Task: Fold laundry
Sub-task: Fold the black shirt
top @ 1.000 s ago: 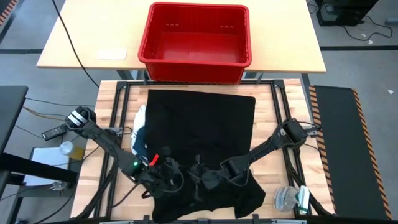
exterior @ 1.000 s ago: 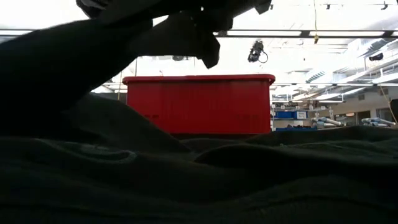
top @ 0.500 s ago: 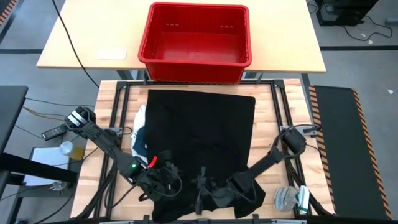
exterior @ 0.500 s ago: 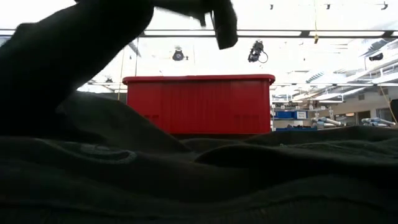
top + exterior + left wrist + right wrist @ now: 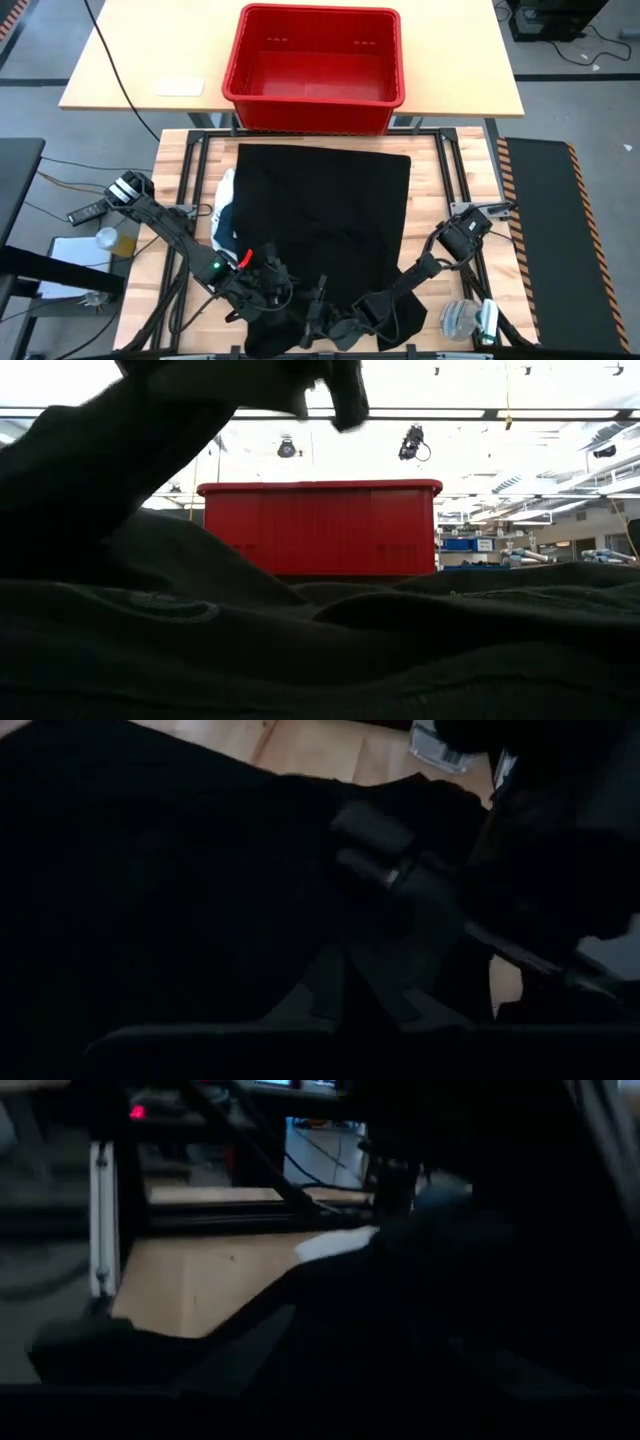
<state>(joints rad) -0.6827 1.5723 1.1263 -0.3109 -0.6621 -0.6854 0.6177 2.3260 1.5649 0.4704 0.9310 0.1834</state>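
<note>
Lying flat across a slatted wooden desk, a large black garment is spread out, most likely so that it can be folded. Its far edge reaches almost to a red plastic crate, which stands empty on a lighter tabletop beyond and probably waits to take folded pieces. A white shirt and a small dark blue piece peek out from under the side of the black garment where the left arm is mounted, so they are half buried and out of the way for now.

Both arms reach to the garment's edge farthest from the crate. The left gripper is held well above the table near that hem with its jaws closed; it seems to be pinching the dark cloth, but black on black hides whether fabric is truly caught. The right gripper is just beside it, farther still from the crate, jaws about half apart; I cannot tell whether it holds anything.

From desk height the garment fills the foreground in soft ridges, with the crate upright behind. A pinch at this edge suits lifting it toward the crate.
</note>
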